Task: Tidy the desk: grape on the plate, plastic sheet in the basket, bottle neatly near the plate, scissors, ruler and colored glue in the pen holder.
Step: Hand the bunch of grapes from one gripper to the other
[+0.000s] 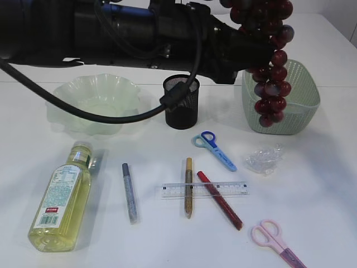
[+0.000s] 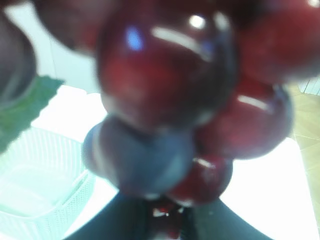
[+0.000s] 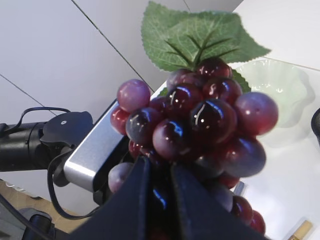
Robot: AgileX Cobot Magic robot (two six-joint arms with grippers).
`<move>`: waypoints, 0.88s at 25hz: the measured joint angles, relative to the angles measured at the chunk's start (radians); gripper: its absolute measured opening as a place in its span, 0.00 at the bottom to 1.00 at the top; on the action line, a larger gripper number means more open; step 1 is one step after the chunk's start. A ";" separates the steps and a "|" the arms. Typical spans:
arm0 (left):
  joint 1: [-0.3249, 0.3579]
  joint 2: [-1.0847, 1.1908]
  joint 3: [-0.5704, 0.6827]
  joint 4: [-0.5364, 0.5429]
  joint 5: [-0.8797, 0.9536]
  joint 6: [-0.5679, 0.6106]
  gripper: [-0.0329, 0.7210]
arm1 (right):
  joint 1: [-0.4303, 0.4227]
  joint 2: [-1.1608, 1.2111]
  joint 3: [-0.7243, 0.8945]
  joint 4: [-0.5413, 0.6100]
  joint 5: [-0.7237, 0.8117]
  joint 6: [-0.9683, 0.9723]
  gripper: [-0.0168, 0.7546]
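I see the pale green plate (image 1: 100, 103) at the upper left of the exterior frame with nothing in it. The black mesh pen holder (image 1: 182, 102) stands at centre top, and I can make out no tool inside. The green basket (image 1: 284, 109) sits at the upper right; the lower part of the grape bunch (image 1: 271, 72) hangs in front of it, so I cannot judge whether the grapes dip inside it or only hang before it.

In my right wrist view the right gripper (image 3: 159, 172) has its dark fingers pressed close together among the lower grapes, clamped on the bunch, with the green leaf (image 3: 197, 35) above and the plate at the frame's right edge. In my left wrist view grapes fill much of the upper and middle frame, blurred, and the left gripper (image 2: 162, 212) shows only as dark shapes at the bottom; I cannot tell whether its jaws are apart or together.

On the table (image 1: 312, 190), the bottle (image 1: 62, 198) lies on its side at lower left. Right of it lies a grey glue pen (image 1: 129, 192), then a gold glue pen (image 1: 189, 187) and a red glue pen (image 1: 220, 200) crossing the clear ruler (image 1: 204, 190). Blue scissors (image 1: 215, 150) lie above the ruler, pink scissors (image 1: 276, 240) at lower right, and the crumpled plastic sheet (image 1: 263, 158) just below the basket.
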 joint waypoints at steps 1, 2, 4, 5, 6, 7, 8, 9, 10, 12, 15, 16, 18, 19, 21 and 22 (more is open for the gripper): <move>0.000 0.000 0.000 0.000 -0.002 0.000 0.23 | 0.000 0.002 0.000 0.002 -0.005 0.000 0.13; 0.000 0.002 0.000 0.000 -0.003 0.000 0.20 | 0.000 0.004 0.000 0.002 -0.010 0.000 0.13; 0.000 0.002 0.000 0.000 -0.003 0.000 0.17 | 0.000 0.004 0.000 0.002 -0.018 0.000 0.13; 0.000 0.002 0.000 0.000 -0.003 0.000 0.16 | 0.000 0.004 0.000 0.002 -0.022 0.000 0.13; 0.000 0.002 0.000 0.000 -0.003 0.000 0.16 | 0.000 0.004 0.000 0.002 -0.022 0.000 0.13; 0.000 0.002 0.000 0.000 -0.003 0.000 0.16 | 0.000 0.004 0.000 0.002 -0.022 0.000 0.13; 0.000 0.002 0.000 0.000 -0.003 0.000 0.16 | 0.000 0.004 0.000 0.002 -0.022 0.000 0.13; 0.000 0.002 0.000 0.000 -0.003 0.000 0.16 | 0.000 0.004 0.000 0.002 -0.022 0.000 0.13; 0.000 0.002 0.000 0.000 -0.003 0.000 0.17 | 0.000 0.004 0.000 0.002 -0.023 0.000 0.13; 0.000 0.002 0.000 0.000 0.006 -0.001 0.21 | 0.000 0.004 0.000 0.002 -0.024 0.000 0.13; 0.000 0.002 0.000 0.000 0.028 -0.005 0.40 | 0.000 0.004 0.000 0.004 -0.024 0.000 0.13; 0.000 0.002 0.000 0.000 0.032 -0.008 0.48 | 0.000 0.004 0.000 0.004 -0.024 0.000 0.13; 0.000 0.002 0.000 0.000 0.040 -0.012 0.65 | 0.000 0.005 0.000 0.004 -0.024 0.000 0.13; -0.002 0.002 0.000 0.000 0.042 -0.015 0.71 | 0.000 0.006 0.000 0.004 -0.024 0.000 0.13; -0.002 0.002 0.000 0.000 0.046 -0.017 0.81 | 0.000 0.008 0.000 0.004 -0.024 0.000 0.13; -0.002 0.002 0.000 0.000 0.046 -0.017 0.82 | 0.000 0.008 0.000 0.004 -0.025 0.000 0.13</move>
